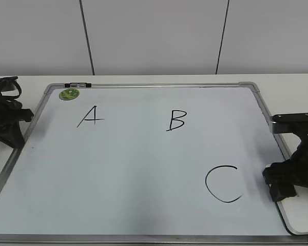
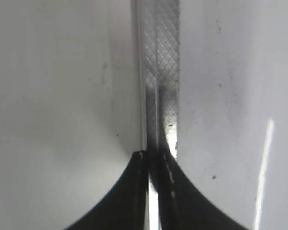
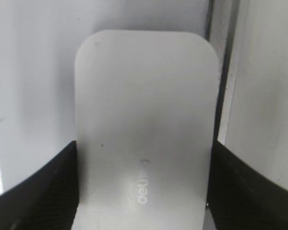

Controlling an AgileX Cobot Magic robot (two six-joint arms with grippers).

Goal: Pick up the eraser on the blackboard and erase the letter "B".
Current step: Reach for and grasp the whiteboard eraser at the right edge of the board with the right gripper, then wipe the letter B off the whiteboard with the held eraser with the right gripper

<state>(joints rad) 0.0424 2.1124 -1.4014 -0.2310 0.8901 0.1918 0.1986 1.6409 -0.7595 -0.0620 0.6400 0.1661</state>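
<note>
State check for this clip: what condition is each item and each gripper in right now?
letter "B": intact, not erased.
eraser: lying at the board's lower right corner, between the right gripper's fingers.
right gripper: astride the eraser; grip unclear.
left gripper: shut, empty, over the frame.
blackboard: flat; A, B, C all written.

A pale, off-white table (image 1: 20, 78) carries everything here, running back to a light panelled wall. Flat on it lies the blackboard (image 1: 143, 169), in truth a white dry-erase board in a silver metal frame with grey corner caps, filling most of the tabletop. Bare table shows only as a strip behind the board and as narrow margins along its left and right edges.
</note>
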